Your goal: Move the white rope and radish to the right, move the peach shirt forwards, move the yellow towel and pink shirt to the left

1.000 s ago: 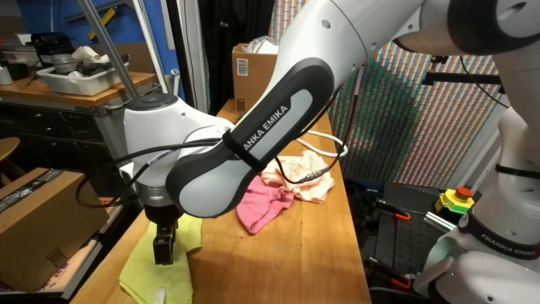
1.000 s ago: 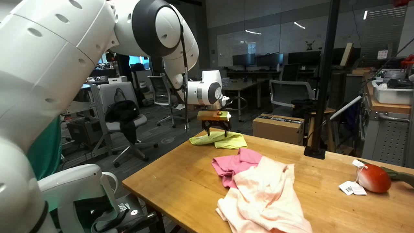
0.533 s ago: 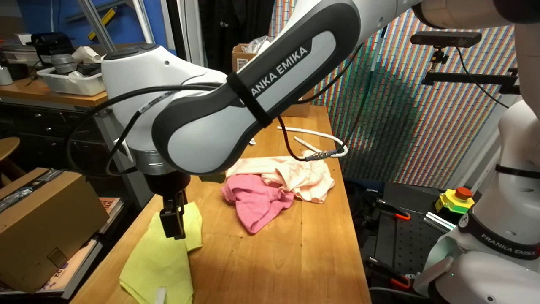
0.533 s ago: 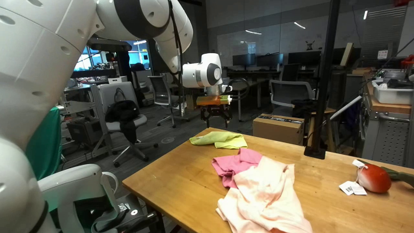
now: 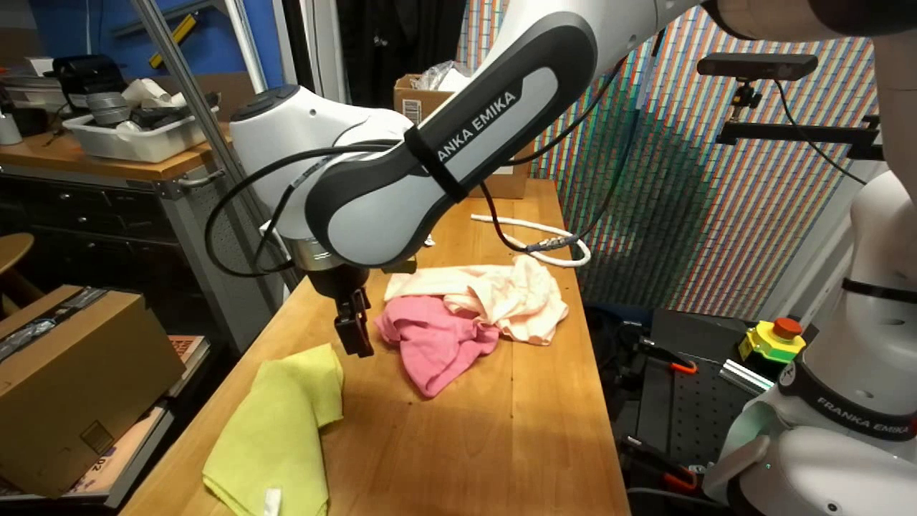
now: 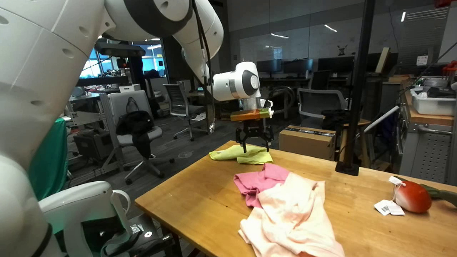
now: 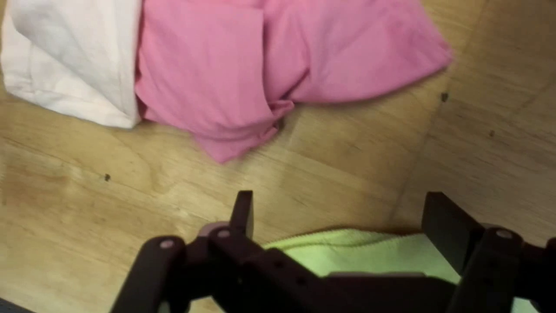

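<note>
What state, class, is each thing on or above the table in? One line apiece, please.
Pincer: open, holding nothing.
Yellow towel: folded over, not gripped.
Peach shirt: crumpled.
Pink shirt: crumpled, touching the peach shirt.
White rope: bent into a U.
Radish: lying on its side, tags attached.
Far cardboard box: open, plastic sticking out.

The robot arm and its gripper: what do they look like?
The arm is smooth, rounded and white, with black and grey panels. A black band reads FRANKA EMIKA. Black cables loop alongside; a black strap wraps the forearm. The gripper is dark, with two jointed fingers; an orange and yellow-green block sits above it.
</note>
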Robot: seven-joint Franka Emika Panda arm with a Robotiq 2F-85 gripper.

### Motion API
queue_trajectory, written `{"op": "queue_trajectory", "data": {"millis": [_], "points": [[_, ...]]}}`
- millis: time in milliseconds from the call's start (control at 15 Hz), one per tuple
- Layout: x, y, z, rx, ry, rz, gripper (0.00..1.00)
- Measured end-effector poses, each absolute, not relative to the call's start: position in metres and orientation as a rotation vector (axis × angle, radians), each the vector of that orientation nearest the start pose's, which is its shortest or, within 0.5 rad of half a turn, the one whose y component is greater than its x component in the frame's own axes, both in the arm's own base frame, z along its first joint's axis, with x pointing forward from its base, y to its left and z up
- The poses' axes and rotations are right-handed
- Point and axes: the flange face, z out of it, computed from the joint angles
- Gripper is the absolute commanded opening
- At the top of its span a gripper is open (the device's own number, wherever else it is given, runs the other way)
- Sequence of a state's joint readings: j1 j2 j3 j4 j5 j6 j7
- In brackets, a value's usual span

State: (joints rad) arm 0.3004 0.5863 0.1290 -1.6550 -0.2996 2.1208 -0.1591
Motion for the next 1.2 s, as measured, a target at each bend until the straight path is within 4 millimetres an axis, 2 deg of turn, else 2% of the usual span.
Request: {"op": "queue_trajectory", "data": {"millis": [200, 400, 800, 1200], "points": [[0.621, 0.230, 0.248, -3.132, -1.229, 0.206, 1.00], [0.618, 0.210, 0.235, -3.143, -1.242, 0.267, 1.00], [0.609, 0.187, 0.217, -3.133, -1.255, 0.353, 1.00], [0.608, 0.161, 0.205, -3.109, -1.245, 0.348, 1.00]]}}
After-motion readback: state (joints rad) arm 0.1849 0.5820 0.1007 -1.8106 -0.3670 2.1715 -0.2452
